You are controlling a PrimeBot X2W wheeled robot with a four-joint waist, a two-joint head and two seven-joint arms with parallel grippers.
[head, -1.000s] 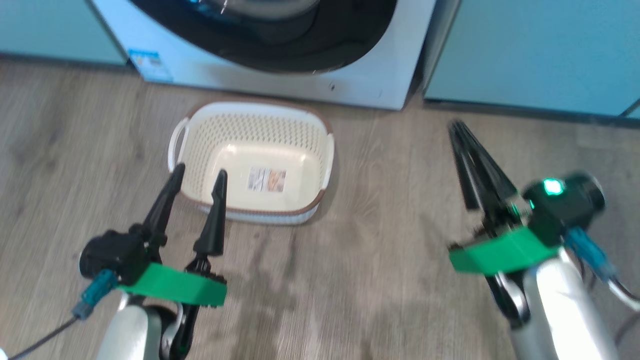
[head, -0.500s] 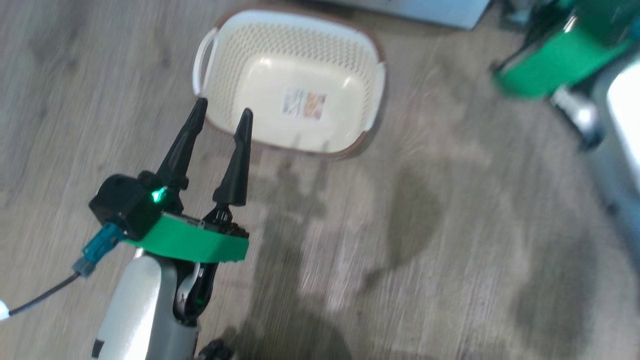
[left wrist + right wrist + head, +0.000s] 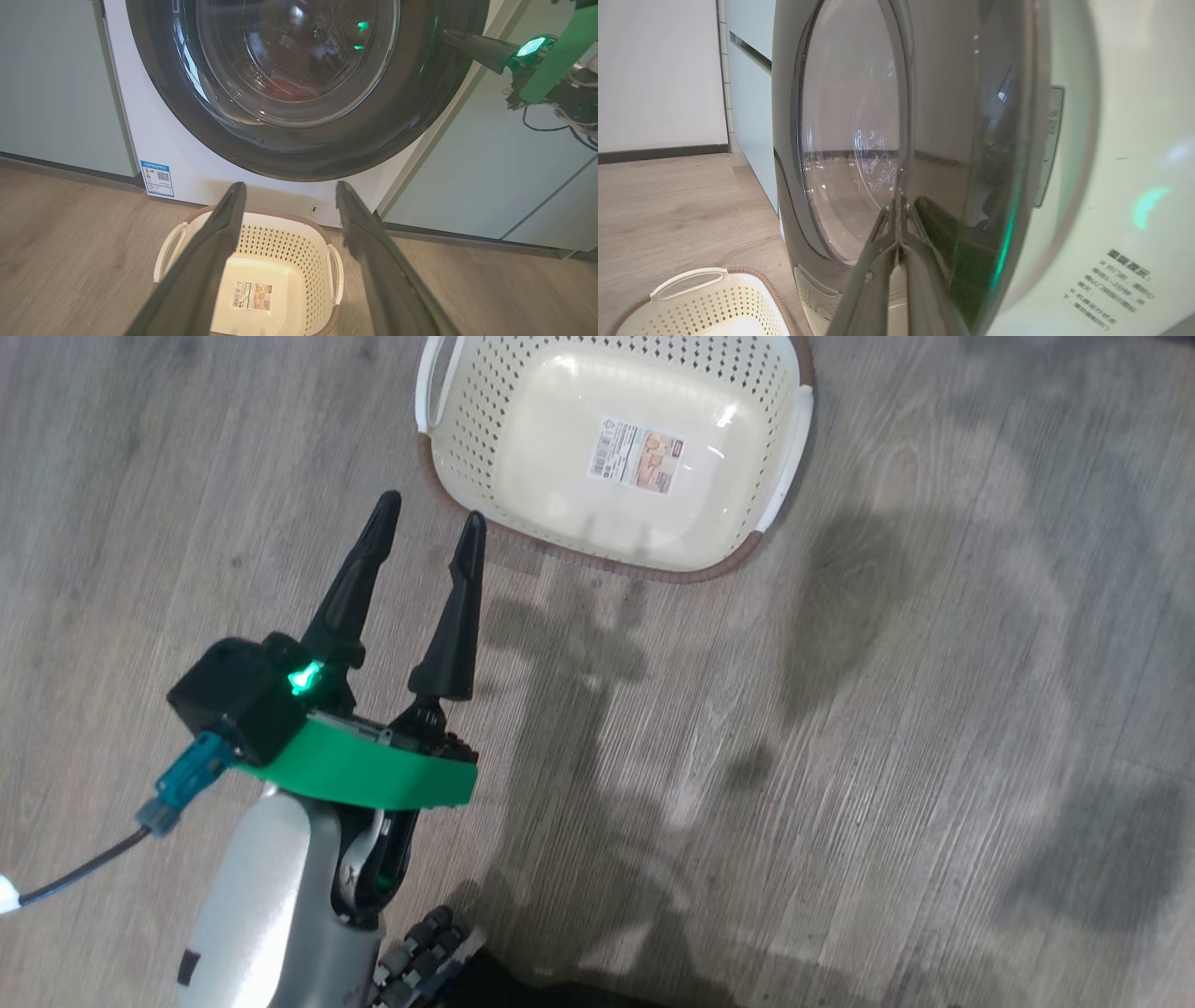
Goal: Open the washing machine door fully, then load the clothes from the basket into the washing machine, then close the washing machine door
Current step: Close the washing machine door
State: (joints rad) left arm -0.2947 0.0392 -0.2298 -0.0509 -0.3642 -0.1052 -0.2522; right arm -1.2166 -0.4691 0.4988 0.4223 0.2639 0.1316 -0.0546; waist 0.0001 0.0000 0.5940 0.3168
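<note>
The washing machine door (image 3: 299, 158), glossy black ring round domed glass, stands beyond the perforated white basket (image 3: 467, 420) on wood-grain planks (image 3: 840, 756); the left gripper (image 3: 431, 509) gapes, the right gripper (image 3: 899, 205) is clenched.

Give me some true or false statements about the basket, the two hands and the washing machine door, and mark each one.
1. The basket is empty. True.
2. The left hand is shut. False: its fingers stand apart.
3. Red clothes show behind the glass of the washing machine door. True.
4. The right hand is wide open. False: its fingers are pressed together.
5. The basket sits on a table. False: it sits on the floor.
</note>
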